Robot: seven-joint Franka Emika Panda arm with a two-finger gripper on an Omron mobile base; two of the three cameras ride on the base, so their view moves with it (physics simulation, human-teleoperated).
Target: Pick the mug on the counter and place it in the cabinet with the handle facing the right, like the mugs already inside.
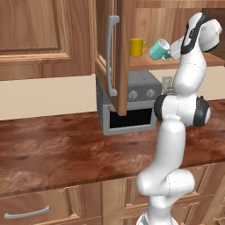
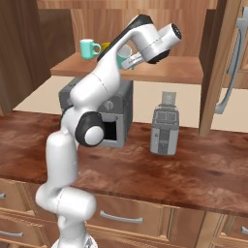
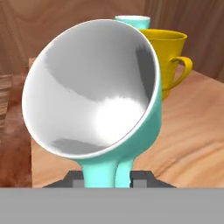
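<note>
My gripper [image 3: 109, 175] is shut on the loop handle of the teal mug [image 3: 94, 94]. The mug is tipped, so its white inside faces the hand camera. In the left base view the teal mug [image 1: 159, 49] hangs tilted just above the plank shelf [image 1: 145, 64] of the open cabinet, right of the yellow mug [image 1: 137, 47], with my gripper [image 1: 171, 51] on its right side. The yellow mug [image 3: 171, 54] stands upright just behind it, handle to the right in the hand view. From the right base the held mug [image 2: 124, 54] is partly hidden by my arm.
A second teal mug [image 2: 87, 48] stands on the shelf beyond the yellow one. The cabinet door [image 1: 119, 57] with its grey bar handle [image 1: 111, 55] stands open left of the shelf. On the counter [image 1: 57, 145] below sit a grey toaster oven [image 1: 132, 107] and a toaster [image 2: 164, 130].
</note>
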